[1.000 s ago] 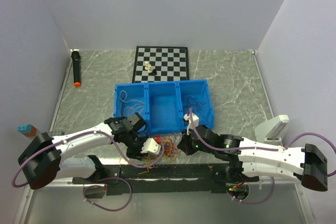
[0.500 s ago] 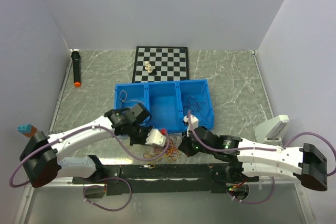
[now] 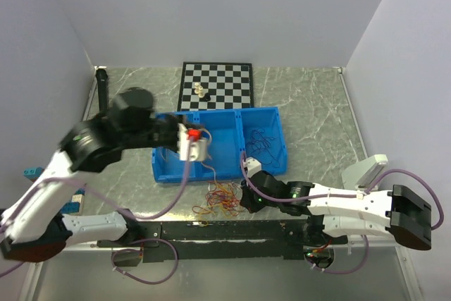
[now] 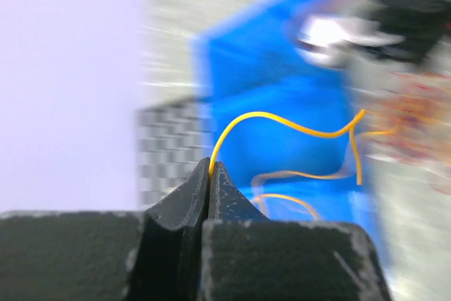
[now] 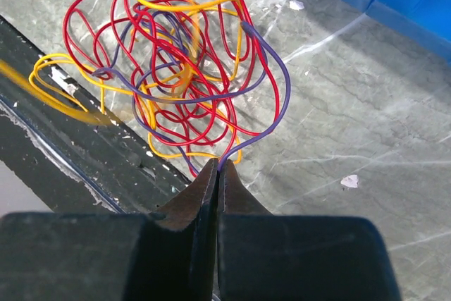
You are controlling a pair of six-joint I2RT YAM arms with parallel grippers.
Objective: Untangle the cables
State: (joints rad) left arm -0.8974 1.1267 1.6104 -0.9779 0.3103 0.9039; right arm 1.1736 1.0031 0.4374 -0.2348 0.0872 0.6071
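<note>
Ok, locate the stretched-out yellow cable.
The yellow cable is pinched in the left hand over the blue bin, left of centre in the top view, and trails down to the tangle before the bin.

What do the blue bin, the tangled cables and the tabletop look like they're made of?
Blue bin: likely moulded plastic, uniform colour, slight sheen.
Cables: thin wire in glossy coloured insulation, holding springy loops.
Tabletop: grey-green veined marble look, possibly a printed laminate.
</note>
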